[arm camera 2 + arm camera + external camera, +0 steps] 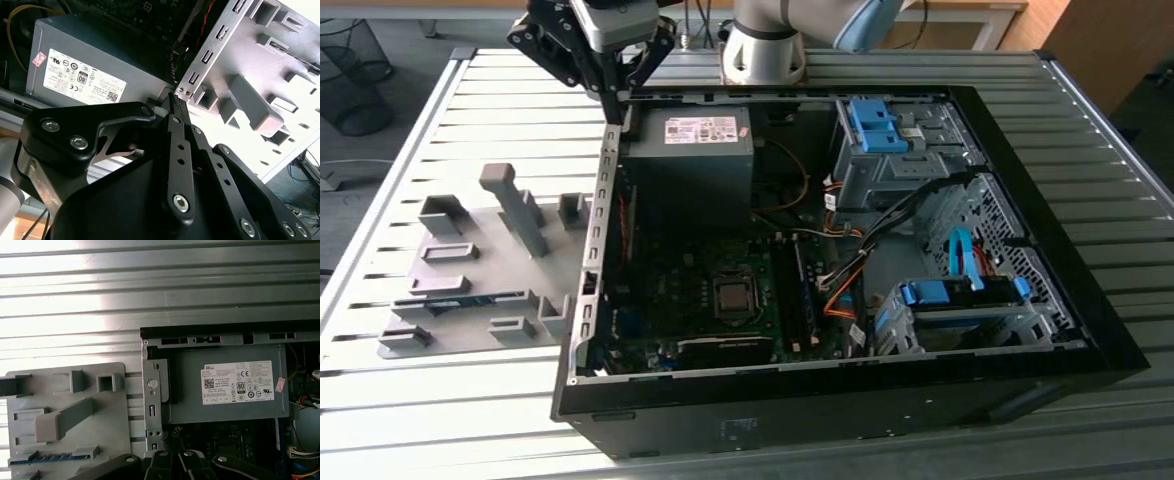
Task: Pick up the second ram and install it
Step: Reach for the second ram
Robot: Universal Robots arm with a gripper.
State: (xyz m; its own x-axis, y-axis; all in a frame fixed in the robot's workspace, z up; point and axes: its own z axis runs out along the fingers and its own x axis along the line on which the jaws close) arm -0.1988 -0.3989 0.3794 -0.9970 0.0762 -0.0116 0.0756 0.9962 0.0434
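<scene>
Jaws look pinched shut with nothing between them, going by how the gripper (pixel 611 92) tapers to one point in the exterior view and how the two fingers meet at the tip in the second wrist view. It's hanging over the back corner of the open computer case (pixel 1067 300), right above the metal edge, with the power supply (pixel 687 160) just beside and below the tips.

The memory stick (pixel 50 458) hasn't been picked up. In the first wrist view it's a thin blue strip standing on its long edge in a groove of the grey holder plate (pixel 115 420). That puts it well apart from the jaws, on the plate's far end from them and outside the case. My guess is that it's parked edge-up so the flat faces are free for a pinch from above, and so it's already turned the way it would drop into a slot.

The case is lying on its side with the panel off, so the motherboard (pixel 680 300) faces up and the long memory slots (pixel 797 290) can be reached straight down. They're inside the case, well away from the tips too. I can't tell whether one slot is already filled. The holder plate sits right against the case on the slatted table (pixel 454 400), presumably to keep the carry short.
</scene>
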